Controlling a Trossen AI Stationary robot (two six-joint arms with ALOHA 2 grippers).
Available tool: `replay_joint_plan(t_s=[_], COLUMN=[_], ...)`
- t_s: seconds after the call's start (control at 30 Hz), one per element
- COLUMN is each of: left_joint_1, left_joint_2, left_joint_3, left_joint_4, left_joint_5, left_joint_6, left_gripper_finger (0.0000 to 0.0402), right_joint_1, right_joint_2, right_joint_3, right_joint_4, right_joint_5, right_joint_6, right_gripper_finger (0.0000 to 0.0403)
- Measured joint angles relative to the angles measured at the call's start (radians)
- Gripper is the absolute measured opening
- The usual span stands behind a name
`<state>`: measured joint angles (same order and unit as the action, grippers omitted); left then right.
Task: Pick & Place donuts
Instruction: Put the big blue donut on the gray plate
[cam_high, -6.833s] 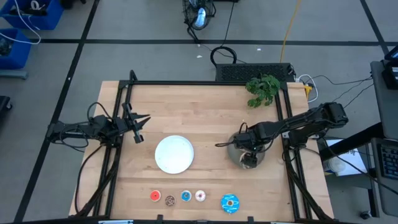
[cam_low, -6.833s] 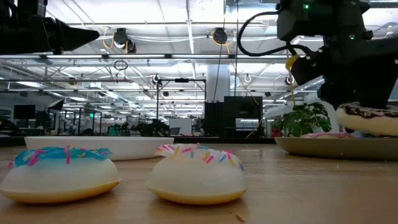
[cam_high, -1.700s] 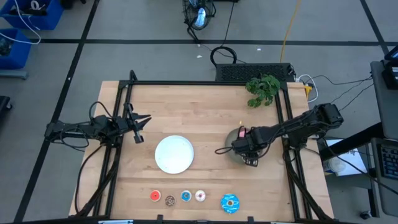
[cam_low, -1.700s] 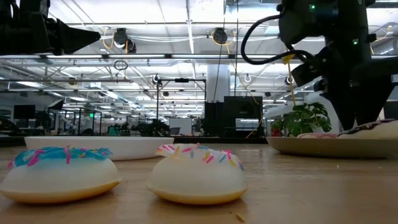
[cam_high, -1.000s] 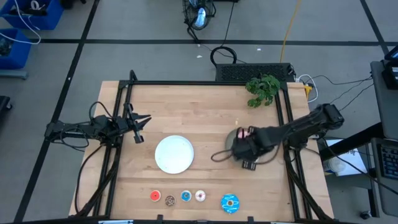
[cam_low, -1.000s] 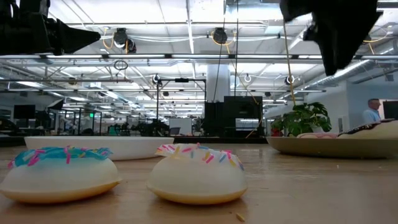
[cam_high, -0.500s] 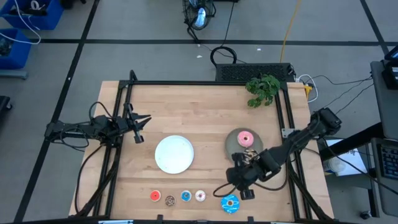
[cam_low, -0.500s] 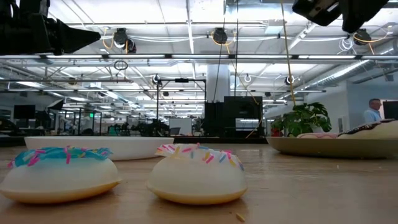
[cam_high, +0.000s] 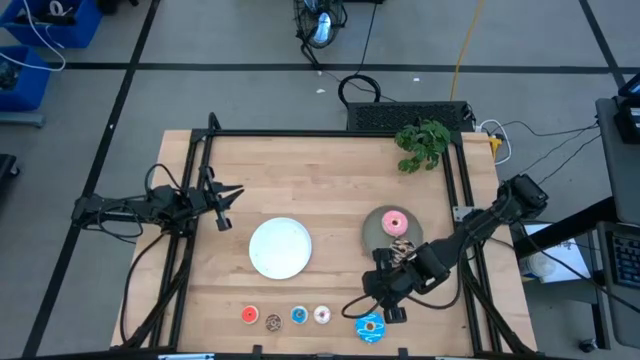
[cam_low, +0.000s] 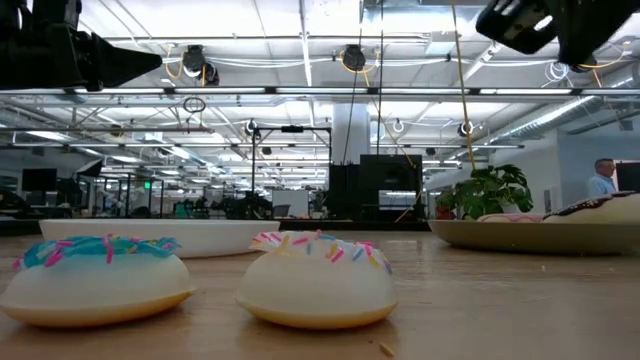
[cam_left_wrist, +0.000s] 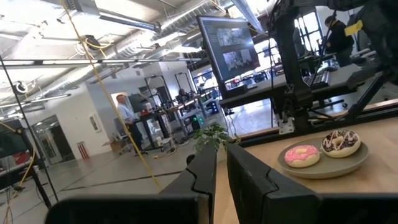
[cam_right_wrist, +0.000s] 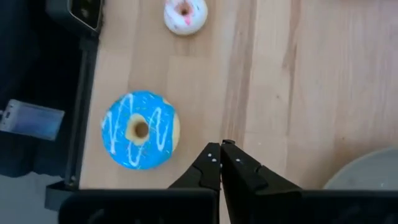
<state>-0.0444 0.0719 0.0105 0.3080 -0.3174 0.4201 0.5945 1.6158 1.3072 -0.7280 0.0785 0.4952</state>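
Note:
A pink donut (cam_high: 395, 222) and a chocolate sprinkled donut (cam_high: 402, 246) lie on the grey plate (cam_high: 376, 232) at the right. The large blue donut (cam_high: 369, 325) lies flat near the table's near edge; my right gripper (cam_right_wrist: 219, 152) hangs shut above the wood just beside it (cam_right_wrist: 140, 129), pointing steeply down and touching nothing. Tiny red (cam_high: 249, 315), brown (cam_high: 273, 321), blue (cam_high: 298, 316) and white-pink (cam_high: 322, 316) donuts lie in a row to its left. My left gripper (cam_high: 224, 206) waits at the table's left edge, its fingers (cam_left_wrist: 211, 171) close together and bare.
A white plate (cam_high: 280, 248) sits at the table's middle. A green plant (cam_high: 422, 145) stands at the far right corner. Black frame rails (cam_high: 190, 240) run along both sides. Bare wood lies between the plates and the donut row. A person (cam_low: 600, 180) stands in the room behind.
My right gripper has left the grey plate and swung toward the table's near edge, tipping further downward, and is still moving over the wood beside the large blue donut. The pink and chocolate donuts stay on the grey plate, now uncovered.

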Motion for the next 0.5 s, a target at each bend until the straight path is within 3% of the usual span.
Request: replay_joint_plan(t_s=[0.5], left_joint_1=[0.0], left_joint_2=[0.0], left_joint_3=[0.0], left_joint_4=[0.0], left_joint_5=[0.0], left_joint_6=[0.029], left_gripper_finger=[0.0047], right_joint_1=[0.044], right_joint_2=[-0.001], right_joint_3=[-0.079], right_joint_4=[0.024], right_joint_5=[0.003], right_joint_6=[0.042], right_gripper_finger=[0.0001])
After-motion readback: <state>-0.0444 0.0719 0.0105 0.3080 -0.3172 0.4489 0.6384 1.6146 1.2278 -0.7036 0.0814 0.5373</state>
